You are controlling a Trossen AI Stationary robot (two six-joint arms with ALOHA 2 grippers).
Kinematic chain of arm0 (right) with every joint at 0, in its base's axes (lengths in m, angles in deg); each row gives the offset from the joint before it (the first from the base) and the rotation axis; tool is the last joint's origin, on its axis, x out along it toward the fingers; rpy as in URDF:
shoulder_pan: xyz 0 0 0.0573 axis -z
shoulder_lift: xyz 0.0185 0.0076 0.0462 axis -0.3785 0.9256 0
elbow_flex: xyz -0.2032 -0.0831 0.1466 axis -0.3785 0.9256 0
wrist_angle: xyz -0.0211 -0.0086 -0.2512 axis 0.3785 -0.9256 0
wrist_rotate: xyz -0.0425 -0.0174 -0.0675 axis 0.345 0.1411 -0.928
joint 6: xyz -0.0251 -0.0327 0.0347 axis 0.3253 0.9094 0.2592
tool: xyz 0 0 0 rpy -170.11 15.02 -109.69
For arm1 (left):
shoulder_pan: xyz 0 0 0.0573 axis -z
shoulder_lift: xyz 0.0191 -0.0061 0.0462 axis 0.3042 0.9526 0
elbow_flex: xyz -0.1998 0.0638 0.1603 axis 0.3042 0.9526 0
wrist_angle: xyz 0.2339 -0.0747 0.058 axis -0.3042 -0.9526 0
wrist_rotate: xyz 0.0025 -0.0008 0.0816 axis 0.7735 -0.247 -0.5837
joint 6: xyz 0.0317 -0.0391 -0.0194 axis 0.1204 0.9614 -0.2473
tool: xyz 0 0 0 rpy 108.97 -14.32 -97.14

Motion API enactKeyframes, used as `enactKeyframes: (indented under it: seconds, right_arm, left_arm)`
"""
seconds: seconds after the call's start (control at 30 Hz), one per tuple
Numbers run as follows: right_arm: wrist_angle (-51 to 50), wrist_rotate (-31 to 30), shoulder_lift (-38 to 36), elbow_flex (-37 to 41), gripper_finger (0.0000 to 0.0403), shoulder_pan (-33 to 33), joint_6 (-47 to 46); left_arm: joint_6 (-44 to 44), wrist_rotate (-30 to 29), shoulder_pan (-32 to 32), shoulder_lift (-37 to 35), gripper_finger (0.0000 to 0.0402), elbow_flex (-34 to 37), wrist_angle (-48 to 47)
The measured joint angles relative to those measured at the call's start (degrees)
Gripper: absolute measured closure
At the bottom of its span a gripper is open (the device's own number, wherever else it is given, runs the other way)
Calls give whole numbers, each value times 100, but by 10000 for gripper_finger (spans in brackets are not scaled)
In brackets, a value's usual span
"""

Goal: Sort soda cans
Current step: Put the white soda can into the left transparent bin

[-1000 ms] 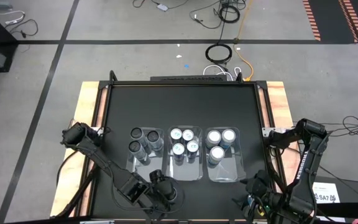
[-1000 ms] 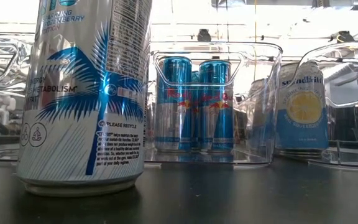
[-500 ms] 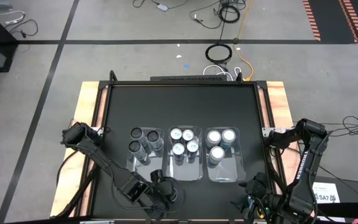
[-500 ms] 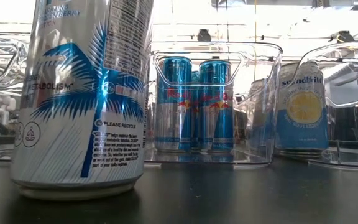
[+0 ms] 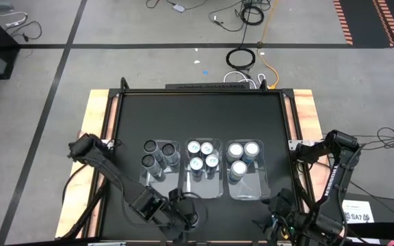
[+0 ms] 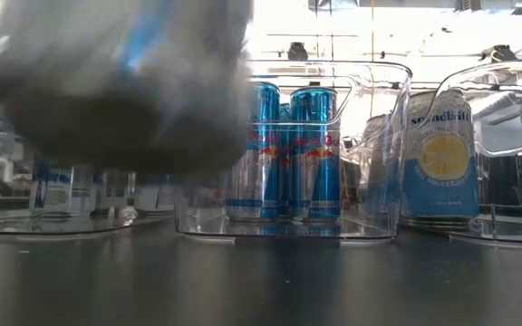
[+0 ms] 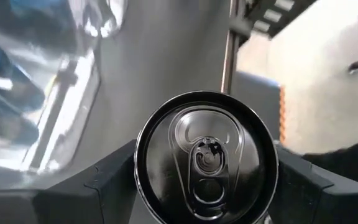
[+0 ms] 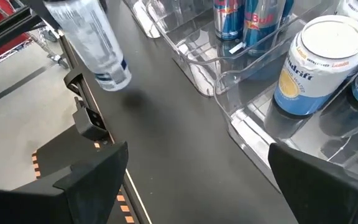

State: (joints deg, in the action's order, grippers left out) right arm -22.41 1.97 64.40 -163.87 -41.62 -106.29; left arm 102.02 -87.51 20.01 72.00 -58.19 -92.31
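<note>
A white soda can with a blue palm print and a dark top hangs above the table near its front edge, left of centre. My left gripper is shut on it. In the low view the can is a blur with its base off the table. In the right wrist view the can is tilted. The other soda cans stand in three clear bins: dark-topped ones, blue ones and silver-topped ones. My right gripper waits open at the near right. My left gripper pinches the can's side wall just below the top rim between its two fingers, one on each side. The fingers slant downward from the table's left. The can is lifted clear of the table and tilted.
The three clear bins stand in a row across the middle of the black table, and the near part of each bin holds no can. A yellow-and-blue can stands closest to my right gripper. Bare black tabletop lies behind the bins.
The white can stood on the table, tipped a little, then rose clear of it with my left gripper, which went up. Its base now hangs well above the table in the low view. My right gripper has kept still.
</note>
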Motion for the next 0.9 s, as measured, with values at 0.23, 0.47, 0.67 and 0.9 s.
enactKeyframes:
  seconds: [0.23,0.47,0.67,0.9]
  right_arm:
    - [-13,2,0,0,22,127,223]
    - [-13,31,0,0,22,241,329]
    - [-6,31,0,0,22,283,329]
    - [0,31,0,0,22,383,329]
  left_arm:
    - [14,-287,-243,-361,119,-695,-816]
    - [773,-1231,-300,-968,119,-769,-2526]
    - [2178,-2226,-106,-1301,118,-480,-4021]
    - [3097,-2385,-90,-1387,118,447,-4093]
